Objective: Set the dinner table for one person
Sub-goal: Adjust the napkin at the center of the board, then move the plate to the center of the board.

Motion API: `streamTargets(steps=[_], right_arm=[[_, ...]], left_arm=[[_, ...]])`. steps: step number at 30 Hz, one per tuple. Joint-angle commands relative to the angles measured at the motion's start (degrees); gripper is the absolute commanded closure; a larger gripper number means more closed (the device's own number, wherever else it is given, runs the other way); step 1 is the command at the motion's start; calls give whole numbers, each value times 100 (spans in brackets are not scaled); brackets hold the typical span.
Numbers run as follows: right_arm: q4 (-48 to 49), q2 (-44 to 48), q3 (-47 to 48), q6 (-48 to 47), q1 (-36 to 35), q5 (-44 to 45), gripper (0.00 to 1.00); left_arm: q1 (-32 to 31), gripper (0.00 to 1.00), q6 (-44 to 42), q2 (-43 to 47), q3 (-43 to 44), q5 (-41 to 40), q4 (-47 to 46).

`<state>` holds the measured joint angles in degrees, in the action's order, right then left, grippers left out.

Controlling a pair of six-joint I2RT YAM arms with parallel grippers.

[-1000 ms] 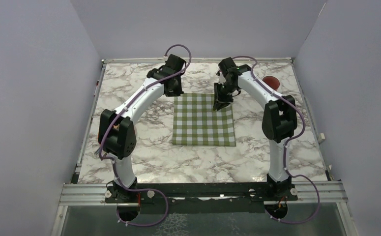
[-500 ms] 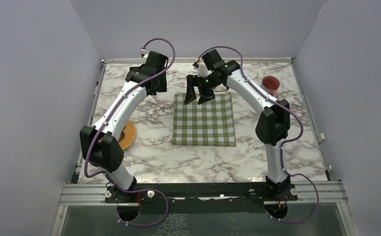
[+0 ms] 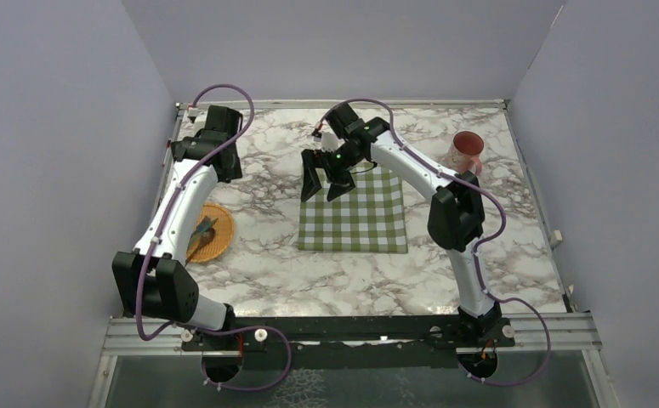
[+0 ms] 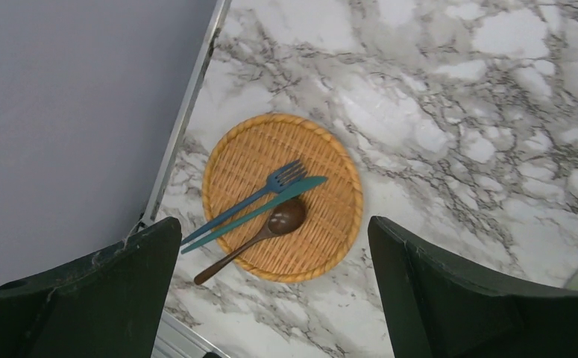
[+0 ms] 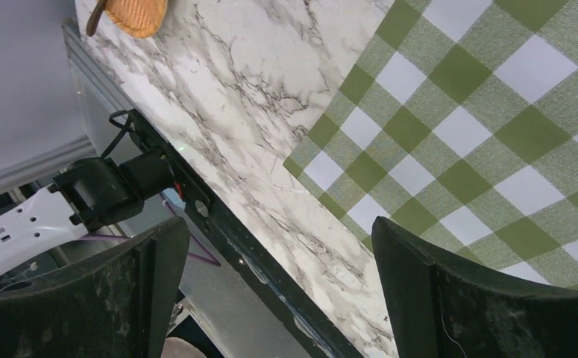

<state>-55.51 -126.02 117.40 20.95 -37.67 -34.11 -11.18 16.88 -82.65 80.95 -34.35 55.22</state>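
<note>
Left tool (image 4: pixel 274 231) hangs wide and empty over the plate (image 4: pixel 271 142); right tool (image 3: pixel 324 189), equally wide and empty, hangs over the cloth's (image 3: pixel 355 212) far left corner.
The cloth lies flat mid-counter (image 3: pixel 309 280), so that step looks done. The plate, carrying fork (image 4: pixel 271 186), knife (image 4: pixel 263 211) and spoon (image 4: pixel 271 224), sits by the left edge, and the cup (image 3: pixel 466 151) near the far right corner. None is on the cloth yet.

On wicker plate (image 4: pixel 332 170): fork (image 4: pixel 284 176), knife (image 4: pixel 300 188), spoon (image 4: pixel 286 216)
</note>
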Motion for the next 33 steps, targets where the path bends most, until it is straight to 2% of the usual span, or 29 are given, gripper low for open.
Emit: streamTargets(steps=[1,8,14,18,25,33], right_arm=[[65,-152,52,-75,-68,-531,4],[341,-734,479,-91,-393,-1099,5],[1659,-980,270,460,-618,-1467,5],[1988,-1472,762,618,-763,-1526,7],[2447,-2150,1333,897,-947,-1903,11],[2555,-2392,1501,978,-1076,-2010,14]], left_arm=[[476,1,768,10,-79,88,687],[1188,1,1251,7,-96,185,959],[1529,1,1629,45,-159,677,881],[1783,1,1886,56,-44,751,813],[1802,1,1697,132,0,1078,331],[1812,1,1579,179,-204,837,347]])
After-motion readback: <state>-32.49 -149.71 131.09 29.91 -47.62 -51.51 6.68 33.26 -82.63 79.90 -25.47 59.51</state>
